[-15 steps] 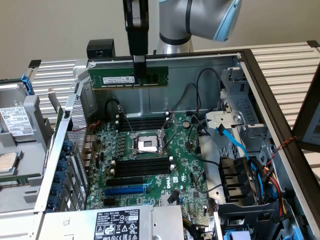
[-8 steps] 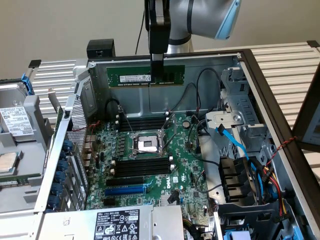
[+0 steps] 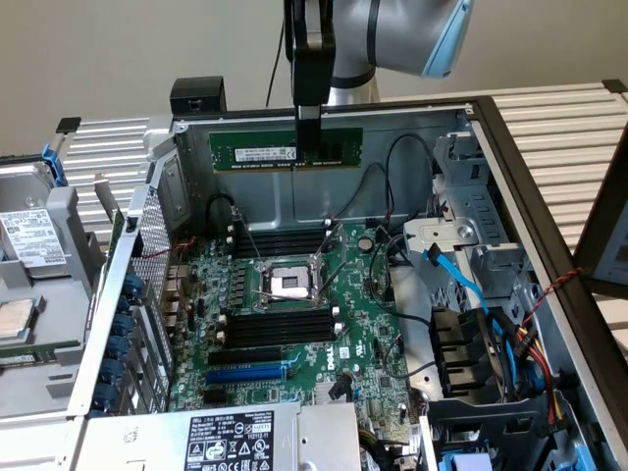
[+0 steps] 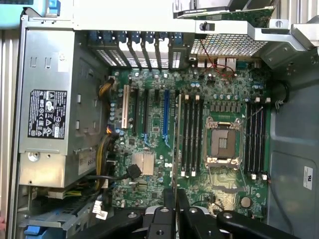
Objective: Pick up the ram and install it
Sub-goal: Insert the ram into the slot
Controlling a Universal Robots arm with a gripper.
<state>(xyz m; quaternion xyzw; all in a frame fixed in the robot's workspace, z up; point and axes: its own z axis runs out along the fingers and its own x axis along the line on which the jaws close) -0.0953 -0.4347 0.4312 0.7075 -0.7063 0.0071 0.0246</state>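
Observation:
The ram (image 3: 285, 150) is a long dark-green stick with a white label. It hangs level, high over the open computer case near its back wall. My gripper (image 3: 308, 123) comes down from above and is shut on the stick's top edge, a little off its middle. In the wrist view I see the ram (image 4: 177, 149) edge-on as a thin line running out from my gripper (image 4: 176, 196). It lies over the motherboard, beside the black memory slots (image 4: 192, 134). Those memory slots (image 3: 280, 329) flank the CPU socket (image 3: 291, 285) well below the stick.
The motherboard (image 3: 294, 392) fills the case floor, with a blue expansion slot (image 3: 245, 374) near the power supply (image 3: 226, 437). Blue cables (image 3: 461, 285) and drive cages stand at the exterior view's right. A hard drive (image 3: 29, 240) lies outside the case on the left.

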